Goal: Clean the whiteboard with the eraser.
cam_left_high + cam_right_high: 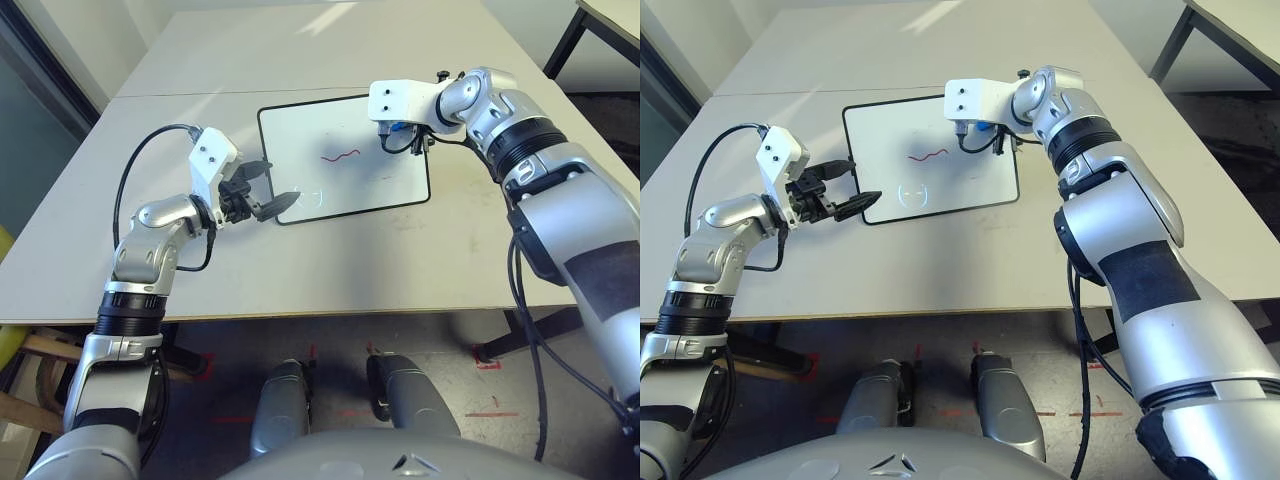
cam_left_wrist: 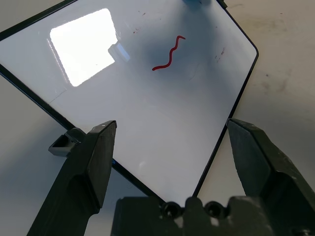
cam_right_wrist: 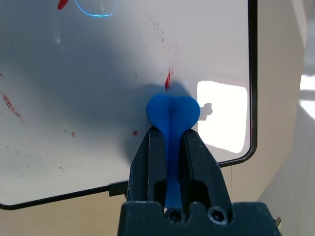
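On the bench, the eraser, clamped in the right tool, is best swept left across the whiteboard onto the red squiggle; the left tool is held open

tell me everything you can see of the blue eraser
The eraser is a small bright blue block, matte like plastic or foam, with a rounded, two-lobed end. The right hand clamps it edge-on between its black fingers, lobed end toward the whiteboard near a faint red smear. Contact with the board cannot be confirmed.
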You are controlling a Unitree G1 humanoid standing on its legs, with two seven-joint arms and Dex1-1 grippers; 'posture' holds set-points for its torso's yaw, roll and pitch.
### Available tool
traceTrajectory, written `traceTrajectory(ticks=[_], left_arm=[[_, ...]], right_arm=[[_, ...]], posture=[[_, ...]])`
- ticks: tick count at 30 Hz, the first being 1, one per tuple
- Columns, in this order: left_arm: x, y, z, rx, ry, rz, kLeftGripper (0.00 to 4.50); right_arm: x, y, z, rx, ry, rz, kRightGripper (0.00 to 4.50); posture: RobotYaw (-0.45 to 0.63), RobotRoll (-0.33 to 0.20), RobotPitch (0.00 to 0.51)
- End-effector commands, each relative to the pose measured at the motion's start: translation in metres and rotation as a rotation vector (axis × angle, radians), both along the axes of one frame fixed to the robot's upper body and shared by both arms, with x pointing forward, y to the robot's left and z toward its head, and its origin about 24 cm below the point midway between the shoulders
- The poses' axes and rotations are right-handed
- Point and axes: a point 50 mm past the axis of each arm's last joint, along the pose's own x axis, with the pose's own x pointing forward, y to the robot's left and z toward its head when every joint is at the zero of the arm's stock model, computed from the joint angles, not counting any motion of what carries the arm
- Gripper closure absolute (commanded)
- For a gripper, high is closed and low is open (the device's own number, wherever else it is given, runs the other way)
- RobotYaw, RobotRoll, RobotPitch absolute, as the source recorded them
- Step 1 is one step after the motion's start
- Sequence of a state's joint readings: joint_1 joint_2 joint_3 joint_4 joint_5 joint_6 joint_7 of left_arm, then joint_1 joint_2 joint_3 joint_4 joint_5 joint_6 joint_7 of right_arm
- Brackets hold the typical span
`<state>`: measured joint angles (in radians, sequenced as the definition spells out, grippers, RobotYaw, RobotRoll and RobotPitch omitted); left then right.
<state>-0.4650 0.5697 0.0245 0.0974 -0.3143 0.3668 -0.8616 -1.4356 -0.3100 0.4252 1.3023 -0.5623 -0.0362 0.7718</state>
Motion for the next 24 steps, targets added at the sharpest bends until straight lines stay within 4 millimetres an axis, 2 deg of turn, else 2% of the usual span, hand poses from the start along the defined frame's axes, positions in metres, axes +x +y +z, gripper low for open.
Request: traceTrajectory(ticks=[1,16,24], left_arm=[[0.0,0.001,0.0,0.006,0.004,0.002,0.0],[-0.001,0.001,-0.001,0.004,0.005,0.007,0.0],[0.0,0.008,-0.003,0.014,0.009,0.017,0.0]], right_arm=[[0.0,0.013,0.0,0.035,-0.009,0.027,4.36],[0.0,0.029,0.005,0.095,-0.049,0.037,4.36],[-0.002,0.015,0.011,-0.008,0.009,0.061,4.36]], posture=[[-0.03,0.0,0.093],[-0.03,0.0,0.095],[-0.04,0.0,0.092]])
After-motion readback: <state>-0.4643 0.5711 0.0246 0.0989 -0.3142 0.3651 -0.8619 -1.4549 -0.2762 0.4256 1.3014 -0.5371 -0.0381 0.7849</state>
